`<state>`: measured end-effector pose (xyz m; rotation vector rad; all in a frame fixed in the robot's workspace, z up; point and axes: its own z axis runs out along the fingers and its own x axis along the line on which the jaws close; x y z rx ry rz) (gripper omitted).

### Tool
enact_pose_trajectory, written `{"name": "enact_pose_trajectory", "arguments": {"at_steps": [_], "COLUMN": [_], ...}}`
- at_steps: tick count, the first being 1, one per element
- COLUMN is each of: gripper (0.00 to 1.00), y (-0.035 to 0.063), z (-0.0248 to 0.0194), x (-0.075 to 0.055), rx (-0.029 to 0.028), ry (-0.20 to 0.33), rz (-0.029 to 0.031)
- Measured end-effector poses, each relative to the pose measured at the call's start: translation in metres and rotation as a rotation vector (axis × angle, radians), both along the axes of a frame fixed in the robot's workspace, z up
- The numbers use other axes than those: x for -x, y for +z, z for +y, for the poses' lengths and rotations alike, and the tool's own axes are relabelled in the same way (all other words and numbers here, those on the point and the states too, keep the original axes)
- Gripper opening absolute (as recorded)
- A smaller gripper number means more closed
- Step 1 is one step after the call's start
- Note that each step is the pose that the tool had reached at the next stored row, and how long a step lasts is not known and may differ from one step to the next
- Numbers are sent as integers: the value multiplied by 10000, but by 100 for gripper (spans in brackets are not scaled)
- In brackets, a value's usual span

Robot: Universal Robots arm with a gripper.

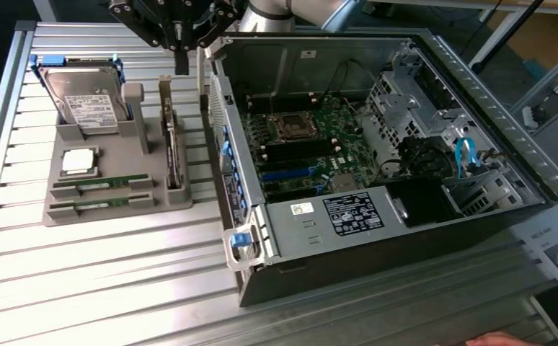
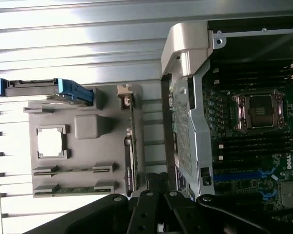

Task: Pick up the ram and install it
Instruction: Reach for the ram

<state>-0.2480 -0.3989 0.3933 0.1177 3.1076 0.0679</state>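
Two green ram sticks (image 1: pixel 101 185) (image 1: pixel 96 205) lie side by side in slots at the near end of a grey holder (image 1: pixel 115 216), on the exterior view's left. The wrist view has them as thin green strips (image 2: pixel 73 169) (image 2: pixel 73 187). My gripper (image 1: pixel 192 72) hangs high over the holder's far end, close to the open computer case's wall (image 1: pixel 223 108). It is shut and holds nothing, well away from the sticks. Its dark fingers (image 2: pixel 151 183) show in the wrist view. The motherboard's dark memory slots (image 1: pixel 303 151) (image 2: pixel 254 146) sit beside the processor socket (image 1: pixel 293 128).
The holder also carries a hard drive in a blue bracket (image 1: pixel 82 101), a square silver processor chip (image 1: pixel 79 160) and an upright dark card (image 1: pixel 170 144). The case lies open on the slatted metal table (image 1: pixel 86 281). A hand (image 1: pixel 495 339) shows at the near edge.
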Motion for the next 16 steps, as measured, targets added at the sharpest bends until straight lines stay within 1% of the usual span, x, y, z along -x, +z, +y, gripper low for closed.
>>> {"name": "enact_pose_trajectory", "arguments": {"at_steps": [16], "gripper": [10], "y": [0], "z": [0], "x": [411], "rx": [0], "ry": [-1], "rz": [-38]}}
